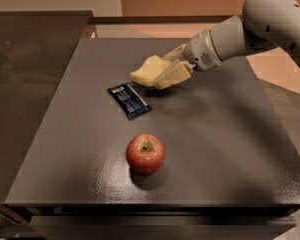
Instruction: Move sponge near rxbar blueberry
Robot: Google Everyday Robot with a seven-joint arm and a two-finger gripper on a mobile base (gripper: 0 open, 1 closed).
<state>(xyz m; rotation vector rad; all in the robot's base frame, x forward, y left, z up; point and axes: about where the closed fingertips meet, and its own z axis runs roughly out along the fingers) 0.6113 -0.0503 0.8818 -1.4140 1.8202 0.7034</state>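
Gripper (165, 76) clamped on sponge (146, 72), hovering low just beside the bar (129, 100), on its far-right side; carry looks nearly done. Left: set it down, release.

Robot lab: claw (159, 77) above dark work table (230, 149)

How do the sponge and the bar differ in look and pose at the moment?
The sponge is pale yellow and thick; the bar is dark navy and flat. The sponge is held in the gripper, just beyond the bar; the bar lies free on the table. The bar is roughly rectangular; the sponge looks curved.
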